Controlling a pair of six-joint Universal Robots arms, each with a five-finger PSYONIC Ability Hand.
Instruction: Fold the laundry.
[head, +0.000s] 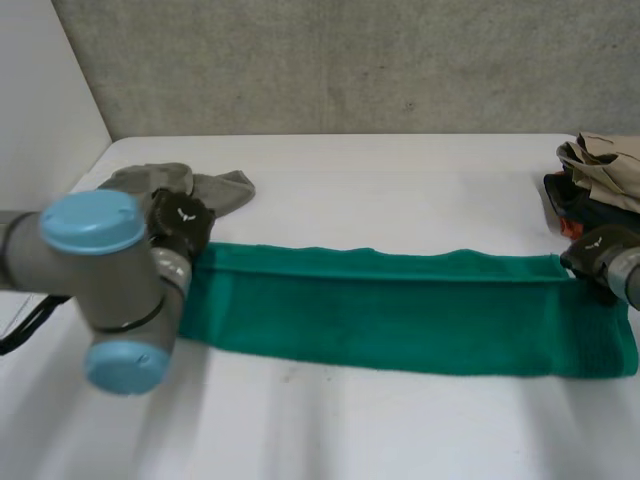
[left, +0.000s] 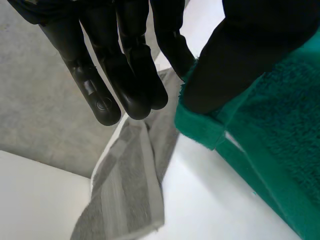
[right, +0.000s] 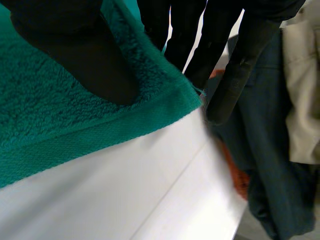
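On the white table (head: 350, 425): green towel (head: 400, 312), stretched out.
Left hand (head: 181, 223) pinches one far corner; right hand (head: 598, 250) pinches the other.

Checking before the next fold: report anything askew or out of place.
Nothing stands out. The green towel lies outstretched, the left hand and right hand pinching its far corners; a grey towel lies rumpled nearby.

Table (head: 350, 430) lies bare in front of the green towel (head: 400, 310) — grey cloth (head: 225, 188) and clothes pile (head: 605, 175) crowd its ends.

green towel (head: 400, 315), grey cloth (head: 222, 187), white table (head: 380, 190)
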